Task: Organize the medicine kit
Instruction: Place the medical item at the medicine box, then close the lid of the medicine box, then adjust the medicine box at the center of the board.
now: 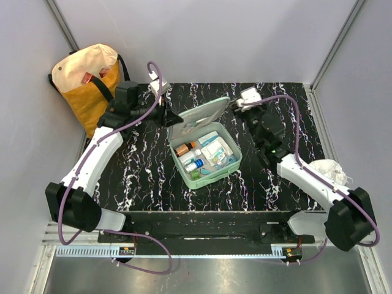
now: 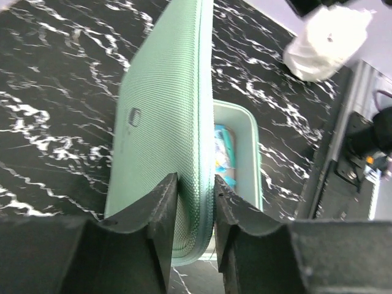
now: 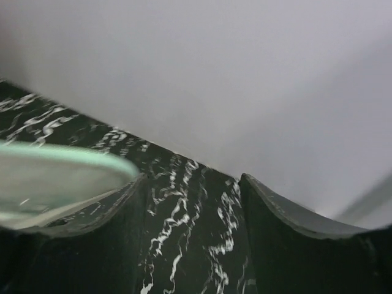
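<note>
The mint-green medicine kit lies open in the middle of the black marbled table, its lid raised at the back. Inside are a brown bottle, a blue-capped bottle and white packets. My left gripper is slightly open around the lid's left edge; in the left wrist view the lid stands upright between the gripper's two black fingers. My right gripper hangs open at the lid's right end. Between the fingers of this gripper there is only table, and the lid's rim sits just left of them.
A yellow-and-cream tote bag leans in the back left corner. A crumpled white wad lies at the table's right edge beside the right arm, also seen as a white lump. Grey walls close in the table on three sides.
</note>
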Motion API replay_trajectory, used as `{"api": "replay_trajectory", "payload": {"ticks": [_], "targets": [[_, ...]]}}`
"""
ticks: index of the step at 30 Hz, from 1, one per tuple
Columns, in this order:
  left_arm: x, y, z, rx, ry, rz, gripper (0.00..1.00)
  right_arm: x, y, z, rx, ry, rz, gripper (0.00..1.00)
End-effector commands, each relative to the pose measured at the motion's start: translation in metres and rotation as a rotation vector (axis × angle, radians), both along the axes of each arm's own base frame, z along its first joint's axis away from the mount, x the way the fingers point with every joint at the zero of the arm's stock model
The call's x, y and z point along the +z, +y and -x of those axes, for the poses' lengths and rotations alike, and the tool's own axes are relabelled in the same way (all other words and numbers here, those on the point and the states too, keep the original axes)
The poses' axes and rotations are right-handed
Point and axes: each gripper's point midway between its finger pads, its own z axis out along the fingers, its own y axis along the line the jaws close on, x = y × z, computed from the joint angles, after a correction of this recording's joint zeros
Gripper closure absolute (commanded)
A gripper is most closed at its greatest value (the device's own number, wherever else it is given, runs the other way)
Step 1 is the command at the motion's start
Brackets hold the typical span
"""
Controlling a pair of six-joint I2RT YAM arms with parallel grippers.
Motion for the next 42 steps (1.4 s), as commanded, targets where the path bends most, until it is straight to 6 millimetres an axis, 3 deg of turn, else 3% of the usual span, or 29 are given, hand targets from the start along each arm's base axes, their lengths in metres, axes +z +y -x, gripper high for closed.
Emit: {"api": "replay_trajectory", "payload": {"ticks": [1,4,7,10,12,14,18,21,25,30,35,40,42], "targets": [[0.017,-0.016,0.051,-0.201,0.04,0.102,0.65,0.013,-0.083,0.009,-0.38,0.04,-0.406,0.3],[0.0,-0.018,0.077,-0.265,0.122,0.101,0.52,0.003,-0.105,0.02,-0.472,0.077,-0.485,0.28],[-0.011,-0.016,0.102,-0.287,0.196,0.096,0.38,-0.005,-0.108,0.026,-0.445,0.144,-0.533,0.28],[-0.005,-0.016,0.127,-0.325,0.192,0.111,0.31,-0.015,-0.108,0.028,-0.432,0.21,-0.596,0.28],[-0.001,-0.011,0.131,-0.292,0.158,0.103,0.29,-0.024,-0.105,0.029,-0.422,0.27,-0.611,0.28],[-0.001,-0.003,0.117,-0.16,0.123,0.068,0.23,-0.04,-0.098,0.033,-0.41,0.372,-0.641,0.28],[-0.02,0.022,0.051,0.201,0.098,-0.026,0.15,-0.094,-0.071,0.05,-0.384,0.681,-0.751,0.28],[-0.029,0.027,0.01,0.323,0.109,-0.038,0.12,-0.127,-0.044,0.073,-0.325,0.9,-0.848,0.26],[-0.028,0.015,-0.04,0.344,0.121,-0.01,0.09,-0.16,-0.016,0.104,-0.238,1.114,-0.969,0.28],[-0.041,-0.015,-0.091,0.237,0.15,0.023,0.08,-0.178,0.006,0.13,-0.169,1.292,-1.05,0.24],[-0.088,-0.025,-0.109,0.186,0.237,0.0,0.09,-0.2,0.015,0.142,-0.157,1.378,-1.122,0.12],[-0.142,-0.026,-0.099,0.165,0.369,-0.003,0.1,-0.208,0.029,0.124,-0.111,1.378,-1.149,0.09],[-0.165,-0.026,-0.086,0.148,0.436,-0.006,0.11,-0.214,0.034,0.113,-0.12,1.385,-1.134,0.08]]}}
